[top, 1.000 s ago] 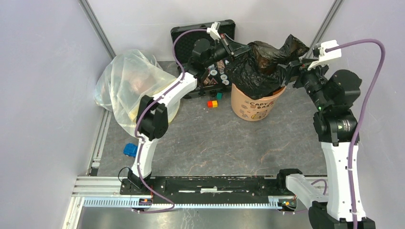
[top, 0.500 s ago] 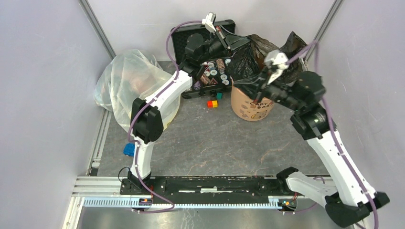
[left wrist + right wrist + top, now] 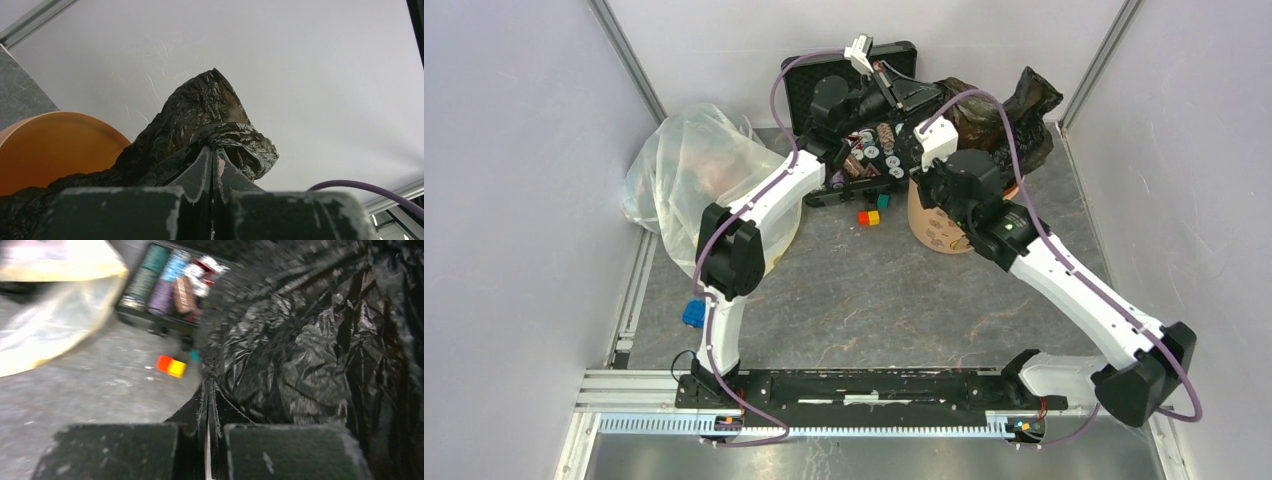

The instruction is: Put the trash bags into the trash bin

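- My right gripper [image 3: 207,390] has swung in the last second from the right side of the trash bin [image 3: 939,230] across to its left near rim. It now is still well up, near the black foam-lined case [image 3: 864,165] at the table's far edge.
- Its fingers are pressed together against the edge of the trash bag [image 3: 310,355]. The blurred wrist view does not show whether any film is caught between them.
- My left gripper [image 3: 212,155] has stayed high above the far edge, its fingers pinching a gathered fold of the bag.
- The bag sits in and over the mouth of the bin, near the far edge and right of centre. One flap still stands up toward the far right corner.
- My reading is that the bag is partly in but not yet pushed down, so the task is unfinished.
- The lettering that was readable on the bin a second ago is now covered by my right arm, and only scraps of cartoon print show.
- The chips in the case and the red and yellow blocks [image 3: 170,365] carry nothing I can read.
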Motion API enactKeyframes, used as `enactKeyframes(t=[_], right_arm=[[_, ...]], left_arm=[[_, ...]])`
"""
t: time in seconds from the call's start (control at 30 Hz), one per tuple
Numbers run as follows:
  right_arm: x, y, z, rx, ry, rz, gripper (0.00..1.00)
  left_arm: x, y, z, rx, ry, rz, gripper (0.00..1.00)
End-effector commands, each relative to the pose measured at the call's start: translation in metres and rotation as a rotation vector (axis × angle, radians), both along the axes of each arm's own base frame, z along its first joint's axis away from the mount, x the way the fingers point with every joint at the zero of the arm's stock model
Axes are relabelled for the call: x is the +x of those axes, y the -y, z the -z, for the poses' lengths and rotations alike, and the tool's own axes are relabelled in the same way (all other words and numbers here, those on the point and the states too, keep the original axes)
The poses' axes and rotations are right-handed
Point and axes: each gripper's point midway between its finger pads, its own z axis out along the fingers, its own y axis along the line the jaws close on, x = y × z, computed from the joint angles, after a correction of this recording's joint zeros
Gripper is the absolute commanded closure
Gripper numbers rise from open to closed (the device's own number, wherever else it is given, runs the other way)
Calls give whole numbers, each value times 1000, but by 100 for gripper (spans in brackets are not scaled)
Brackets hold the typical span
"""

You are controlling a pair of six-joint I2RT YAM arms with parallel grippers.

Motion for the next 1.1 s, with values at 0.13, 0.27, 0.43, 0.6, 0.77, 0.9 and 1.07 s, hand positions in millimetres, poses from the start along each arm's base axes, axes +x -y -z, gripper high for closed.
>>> enactKeyframes(t=[0.13,0.27,0.43,0.6,0.77,0.9,1.07], right_arm=[[50,92,0,-238,53,508,100],[71,117,26,-302,-28,597,100],[82,129,62,-316,-123,579,100],[82,128,77,-347,-176,540,100],[70,117,36,-288,-115,439,100],[49,106,0,-202,-53,326,90],[21,111,-32,-125,12,302,54]], left_arm=[[-17,-12,-43,-87,79,27,98],[-13,-9,-34,-82,65,34,98],[-7,-5,-11,-55,35,37,98],[-1,-3,14,-37,1,37,98],[-1,-2,26,-30,-14,46,98],[0,-8,31,-22,-17,37,98],[1,-25,29,-14,-12,24,98]])
